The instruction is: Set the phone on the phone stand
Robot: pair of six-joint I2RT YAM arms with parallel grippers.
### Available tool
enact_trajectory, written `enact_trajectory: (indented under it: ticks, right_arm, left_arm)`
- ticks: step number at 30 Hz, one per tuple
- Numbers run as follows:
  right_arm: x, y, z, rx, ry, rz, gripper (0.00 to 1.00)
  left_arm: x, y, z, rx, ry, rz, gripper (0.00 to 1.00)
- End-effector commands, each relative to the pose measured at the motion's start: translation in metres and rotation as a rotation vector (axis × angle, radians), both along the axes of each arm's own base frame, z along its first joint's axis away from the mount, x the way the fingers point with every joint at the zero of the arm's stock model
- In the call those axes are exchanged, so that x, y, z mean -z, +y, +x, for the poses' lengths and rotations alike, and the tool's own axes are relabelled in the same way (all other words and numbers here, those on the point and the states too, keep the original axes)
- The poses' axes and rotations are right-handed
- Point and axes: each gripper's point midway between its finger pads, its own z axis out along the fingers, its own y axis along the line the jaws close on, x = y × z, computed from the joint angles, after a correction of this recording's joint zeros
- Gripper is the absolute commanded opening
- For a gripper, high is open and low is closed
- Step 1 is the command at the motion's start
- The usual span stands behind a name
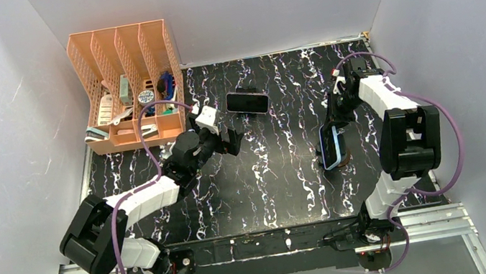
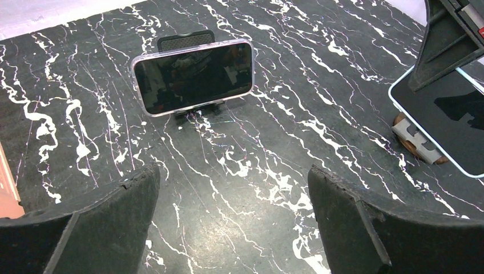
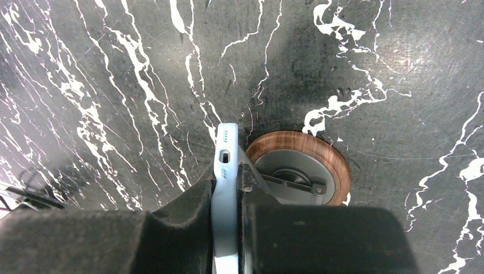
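My R gripper (image 1: pixel 334 121) is clamped on the light-blue phone (image 3: pixel 225 165). It's held on edge and tilted, lower end right at the round wood-rimmed stand (image 3: pixel 288 142) on the black marble-look table (image 1: pixel 276 183). Seated or not, I can't tell. My L gripper (image 2: pixel 234 177) is spread wide w/ nothing in it, well above the table. Beyond it a 2nd phone (image 2: pixel 194 77) leans landscape on a black stand (image 2: pixel 185 41). Far left corner: orange organizer (image 1: pixel 127 89) w/ odds & ends.

Top looks down; wrists close (all share blue phone (image 1: pixel 330 147)).
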Motion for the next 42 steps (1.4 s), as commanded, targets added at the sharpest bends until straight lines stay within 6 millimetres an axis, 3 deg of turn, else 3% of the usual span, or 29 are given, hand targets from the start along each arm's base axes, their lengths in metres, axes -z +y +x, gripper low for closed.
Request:
enact_trajectory:
  ticks: [1,42]
  right_arm:
    - [-0.009,0.006,0.007,-0.008,-0.013,0.038,0.05]
    - [0.009,0.0,0.005,0.042,0.057,0.004,0.01]
  left_arm:
    - [-0.004,0.005,0.003,-0.021,-0.028,0.005,0.98]
    - [0.001,0.01,0.004,-0.044,-0.035,0.026,0.98]
